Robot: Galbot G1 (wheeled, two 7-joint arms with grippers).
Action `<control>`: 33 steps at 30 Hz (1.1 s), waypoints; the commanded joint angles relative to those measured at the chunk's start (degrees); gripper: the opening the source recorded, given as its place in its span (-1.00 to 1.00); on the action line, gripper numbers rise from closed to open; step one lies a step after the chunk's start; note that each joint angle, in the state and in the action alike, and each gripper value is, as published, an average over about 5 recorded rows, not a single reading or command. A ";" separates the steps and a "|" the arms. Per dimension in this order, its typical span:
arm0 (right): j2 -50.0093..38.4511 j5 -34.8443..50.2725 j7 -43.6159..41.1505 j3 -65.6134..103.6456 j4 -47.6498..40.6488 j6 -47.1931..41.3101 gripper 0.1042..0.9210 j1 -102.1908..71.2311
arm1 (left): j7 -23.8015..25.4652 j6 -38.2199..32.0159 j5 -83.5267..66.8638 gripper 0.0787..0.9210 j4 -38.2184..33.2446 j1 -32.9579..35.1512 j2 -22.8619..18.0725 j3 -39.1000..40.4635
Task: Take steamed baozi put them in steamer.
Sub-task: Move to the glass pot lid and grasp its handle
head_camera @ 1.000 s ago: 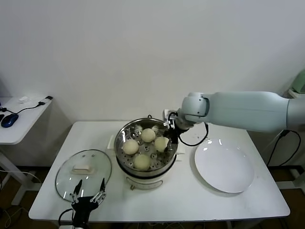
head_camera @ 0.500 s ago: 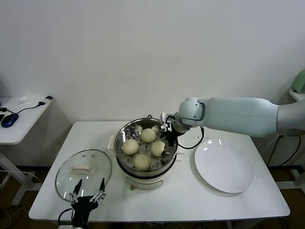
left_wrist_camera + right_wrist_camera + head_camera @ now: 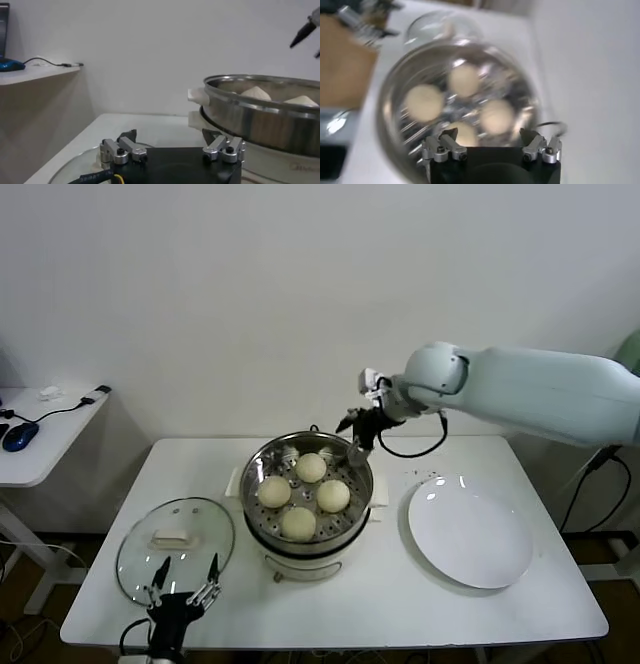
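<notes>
A white table [image 3: 400, 604] carries everything in play, and it is seen from above in the head view. Near its middle stands the steamer [image 3: 305, 536], a shiny steel pot on a cream-white base, set within reach of both arms. To its right lies a flat white plate [image 3: 470, 531], bare of buns, which suggests that the loading is finished or nearly so. At the front left lies the round glass lid [image 3: 176, 542] with its white handle upward, put aside so that the pot mouth is open. Inside the steamer, on the perforated tray, four steamed baozi [image 3: 333, 495] are spread apart in a loose ring, none stacked, presumably so that steam can pass between them. The right gripper [image 3: 356, 438] is held above the pot's far right rim, its fingers spread and empty, nothing being grasped. The left gripper [image 3: 183, 594] is parked low at the table's front edge beside the lid, fingers likewise parted and empty.
</notes>
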 commanded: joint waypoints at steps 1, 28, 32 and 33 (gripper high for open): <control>-15.68 -3.79 30.64 35.18 0.76 3.66 0.76 -23.48 | -0.39 0.61 -3.66 0.77 -0.51 -1.53 1.08 -0.84; 7.71 -29.47 32.11 118.63 6.33 34.73 0.76 -125.58 | -11.65 -1.14 19.60 0.77 6.84 -6.56 9.26 -4.65; 11.53 -31.64 32.95 116.50 6.50 36.06 0.76 -128.41 | -14.10 -1.59 27.66 0.77 8.88 -6.39 10.21 -4.83; 12.07 -32.00 33.29 116.09 6.54 36.01 0.76 -128.64 | -15.02 -1.81 31.46 0.77 9.84 -6.40 10.62 -4.85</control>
